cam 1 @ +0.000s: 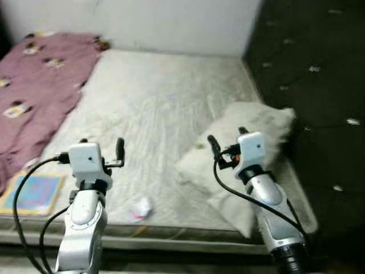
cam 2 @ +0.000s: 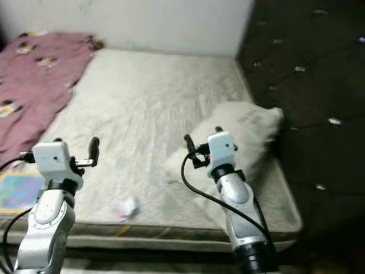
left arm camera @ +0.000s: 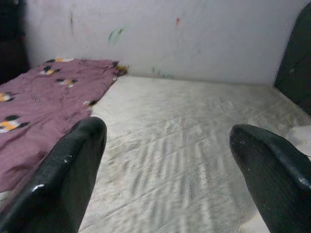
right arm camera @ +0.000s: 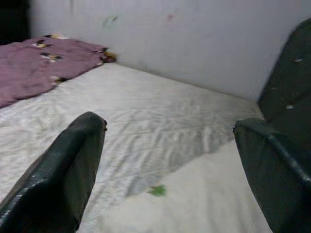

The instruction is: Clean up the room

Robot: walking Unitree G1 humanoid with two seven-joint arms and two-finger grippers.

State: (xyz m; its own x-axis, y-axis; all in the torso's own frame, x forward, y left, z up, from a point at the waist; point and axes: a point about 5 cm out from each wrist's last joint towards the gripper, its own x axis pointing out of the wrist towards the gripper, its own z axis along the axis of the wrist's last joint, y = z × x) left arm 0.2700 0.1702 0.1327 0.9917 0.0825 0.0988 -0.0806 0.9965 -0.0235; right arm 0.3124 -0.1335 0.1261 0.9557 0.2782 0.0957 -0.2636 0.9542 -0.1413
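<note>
I judge the cleanup barely begun: both my left gripper (cam 1: 101, 149) and right gripper (cam 1: 227, 141) hover released and empty over the bed (cam 1: 154, 108). A crumpled wrapper (cam 1: 139, 208) lies at six o'clock, pillow (cam 1: 239, 160) askew at three. My right wrist view adds a green scrap (right arm camera: 157, 190) on the pillow.

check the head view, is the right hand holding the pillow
No, the right hand is open above the pillow, gripping nothing.

Head pair: aimed forward and down from above onto the mattress (cam 1: 154, 108). Wrist pair: low, looking along the mattress toward the wall (left arm camera: 194, 34).
</note>
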